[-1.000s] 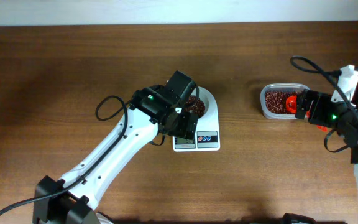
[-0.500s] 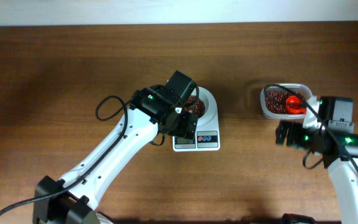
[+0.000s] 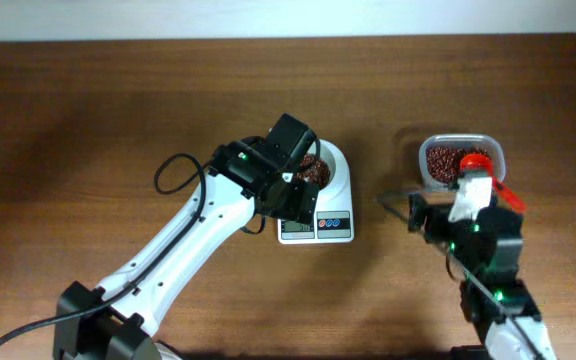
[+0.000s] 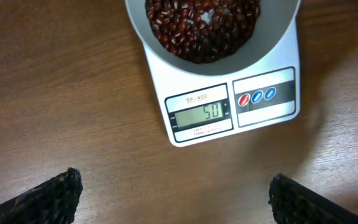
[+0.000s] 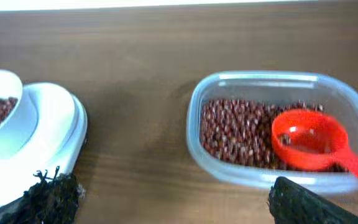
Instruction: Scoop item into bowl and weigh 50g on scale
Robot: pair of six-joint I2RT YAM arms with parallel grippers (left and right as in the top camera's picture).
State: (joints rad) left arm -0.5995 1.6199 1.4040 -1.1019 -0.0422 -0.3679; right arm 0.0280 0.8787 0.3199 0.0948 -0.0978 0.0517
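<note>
The white bowl [image 3: 336, 172] stands on the white scale [image 3: 334, 226] and holds red-brown beans [image 3: 314, 170]. In the left wrist view the bowl [image 4: 275, 40] with its beans [image 4: 201, 25] sits on the scale [image 4: 263, 115], whose display reads 50. My left gripper [image 3: 293, 205] [image 4: 179, 205] is open and empty, over the table just in front of the scale. My right gripper [image 3: 460, 222] [image 5: 179, 205] is open and empty, in front of the clear tub. An orange scoop [image 3: 473, 160] [image 5: 306, 140] lies in the tub on the beans [image 5: 235, 134].
The clear plastic tub [image 3: 495, 155] [image 5: 194, 124] of beans stands right of the scale on the brown wooden table. The scale [image 5: 48, 137] and bowl [image 5: 5, 84] show at the left of the right wrist view. The left arm reaches in from the front left.
The right arm has left the scoop lying in the tub, drawn back toward the front and swung left. The left arm, bowl and scale have not moved.
</note>
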